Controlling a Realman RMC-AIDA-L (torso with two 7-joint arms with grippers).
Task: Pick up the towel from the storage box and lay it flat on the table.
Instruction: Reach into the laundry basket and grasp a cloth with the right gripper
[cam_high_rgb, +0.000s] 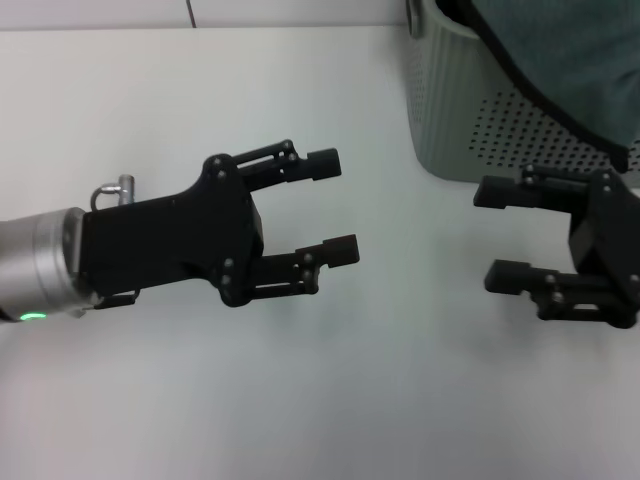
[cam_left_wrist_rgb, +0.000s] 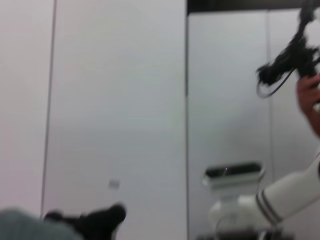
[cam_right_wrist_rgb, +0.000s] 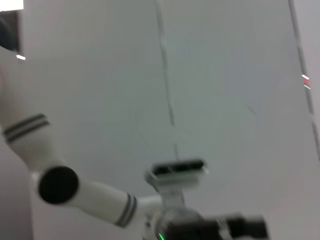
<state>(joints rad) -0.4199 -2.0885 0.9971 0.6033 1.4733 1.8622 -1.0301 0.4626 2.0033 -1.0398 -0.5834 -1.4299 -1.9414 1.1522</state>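
Still pre-grasp: left gripper (cam_high_rgb: 335, 205) and right gripper (cam_high_rgb: 505, 232) both spread, empty; towel (cam_high_rgb: 560, 50) beyond right gripper, in storage box (cam_high_rgb: 470, 120); reach next.

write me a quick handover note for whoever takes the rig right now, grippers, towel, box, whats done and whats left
Left gripper: open, empty, held over the table left of the storage box.
Right gripper: open, empty, in front of the box.
Towel: in the box at the far right, teal-grey side showing, one black-edged corner hanging over the front rim.
Done: nothing; towel not grasped.
Left: grasp the towel, lift it out, lay it flat on the table.
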